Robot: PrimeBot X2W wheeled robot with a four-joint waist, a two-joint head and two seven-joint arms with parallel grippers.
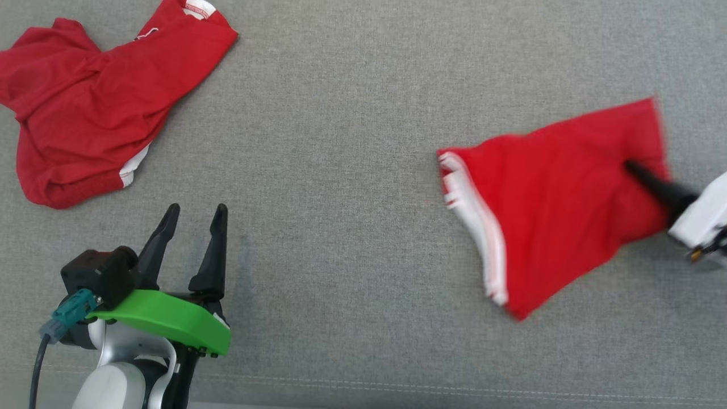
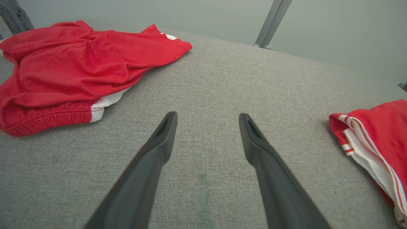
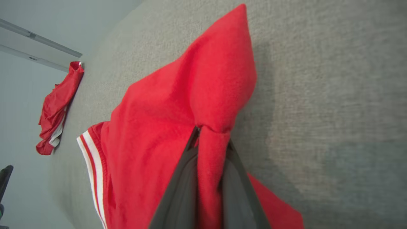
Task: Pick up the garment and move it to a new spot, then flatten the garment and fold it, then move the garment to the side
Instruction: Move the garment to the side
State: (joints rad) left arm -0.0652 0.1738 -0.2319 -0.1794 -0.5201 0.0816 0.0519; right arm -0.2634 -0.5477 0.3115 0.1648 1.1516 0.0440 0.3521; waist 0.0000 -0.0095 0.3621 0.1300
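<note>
Right fingers (image 3: 181, 190) clamp a bunched fold of red knit garment (image 3: 152, 127); left fingers (image 2: 149, 168) stand apart.

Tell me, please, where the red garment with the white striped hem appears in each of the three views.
Head view: the striped garment is at the right, at middle height.
Left wrist view: it is at the right edge, partly cut off.
Right wrist view: it is in the middle, pinched by the right end effector.
Shared landmark: the crumpled garment, upper left in the head and left wrist views, far left in the right wrist view.
</note>
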